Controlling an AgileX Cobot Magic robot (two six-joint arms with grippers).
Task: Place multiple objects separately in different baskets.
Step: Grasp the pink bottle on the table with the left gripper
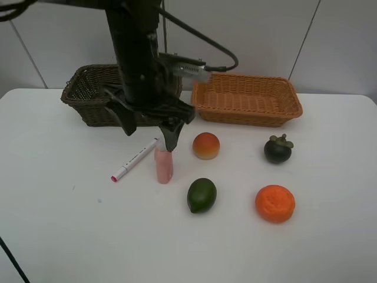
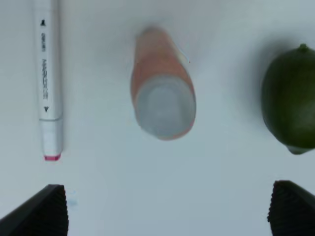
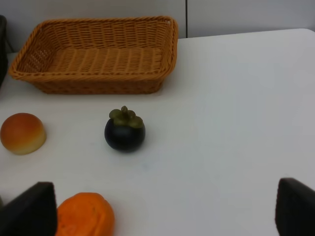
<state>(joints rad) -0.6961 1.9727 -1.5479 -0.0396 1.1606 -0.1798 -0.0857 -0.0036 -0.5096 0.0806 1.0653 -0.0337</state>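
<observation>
My left gripper (image 1: 148, 131) hangs open well above the table, over the upright pink white-capped bottle (image 1: 164, 167). In the left wrist view the bottle (image 2: 162, 93) stands ahead of the open left gripper (image 2: 165, 211), with the white pink-tipped marker (image 2: 49, 78) on one side and the green fruit (image 2: 290, 98) on the other. Nothing lies between the fingers. The right gripper (image 3: 162, 211) is open and empty, facing the dark mangosteen (image 3: 124, 130), the orange (image 3: 84, 215) and the red-yellow fruit (image 3: 22, 132). The dark brown basket (image 1: 82, 97) and the light tan basket (image 1: 247, 99) stand at the back.
On the table lie the marker (image 1: 134, 160), red-yellow fruit (image 1: 206, 145), green fruit (image 1: 202, 195), mangosteen (image 1: 277, 149) and orange (image 1: 275, 203). The left arm partly hides the dark basket. The tan basket (image 3: 93, 83) shows nothing inside. The right arm is outside the exterior view.
</observation>
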